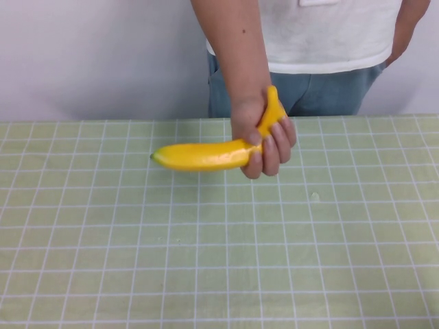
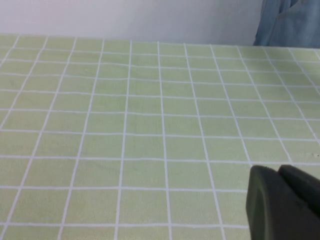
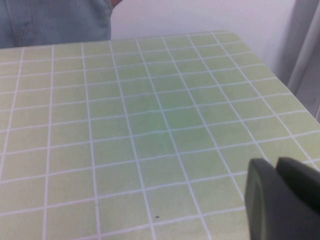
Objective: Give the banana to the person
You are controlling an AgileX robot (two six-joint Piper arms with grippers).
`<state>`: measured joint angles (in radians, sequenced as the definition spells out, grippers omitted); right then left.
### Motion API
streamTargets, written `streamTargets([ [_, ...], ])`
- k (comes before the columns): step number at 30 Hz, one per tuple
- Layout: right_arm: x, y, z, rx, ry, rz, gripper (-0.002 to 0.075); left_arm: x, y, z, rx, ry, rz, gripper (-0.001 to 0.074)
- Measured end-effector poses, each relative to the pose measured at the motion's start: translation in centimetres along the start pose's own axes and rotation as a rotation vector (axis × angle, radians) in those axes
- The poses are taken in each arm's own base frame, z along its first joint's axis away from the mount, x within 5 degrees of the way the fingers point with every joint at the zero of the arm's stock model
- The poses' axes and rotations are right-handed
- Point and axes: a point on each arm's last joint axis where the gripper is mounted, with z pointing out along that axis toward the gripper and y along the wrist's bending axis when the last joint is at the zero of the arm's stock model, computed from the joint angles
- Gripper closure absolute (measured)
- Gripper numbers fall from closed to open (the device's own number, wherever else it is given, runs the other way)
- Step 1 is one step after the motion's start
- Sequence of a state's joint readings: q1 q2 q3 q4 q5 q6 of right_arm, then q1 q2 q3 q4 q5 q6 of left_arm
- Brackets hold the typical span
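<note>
Green gridded tablecloth (image 1: 219, 274) was seen nearest, no writing legible. Beyond, the person (image 1: 329, 41) gripped the banana (image 1: 206, 155) in one hand (image 1: 264, 140), above the cloth. Only part of the left gripper (image 2: 282, 202) and right gripper (image 3: 280, 200) showed above bare cloth.

So we've got a flat table (image 1: 219, 274) with a pale green cloth, gridded in thin white lines. The glossy yellow plastic banana (image 1: 206, 155) is in the person's hand (image 1: 264, 133) low over the far side, and we can't tell if it touches. There's a small pale speck (image 1: 314, 197) just right of the banana. The left gripper (image 2: 278, 175) and right gripper (image 3: 276, 167) hang over bare cloth, well away from the banana.
</note>
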<state>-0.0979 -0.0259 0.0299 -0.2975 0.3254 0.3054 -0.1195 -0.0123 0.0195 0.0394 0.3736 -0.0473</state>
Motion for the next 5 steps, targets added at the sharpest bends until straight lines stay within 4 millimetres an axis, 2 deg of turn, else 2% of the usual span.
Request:
streamTargets([
  [5, 0.0, 0.0, 0.0, 0.0, 0.0, 0.0, 0.0735, 0.0, 0.0, 0.0, 0.0, 0.0, 0.0, 0.0733],
])
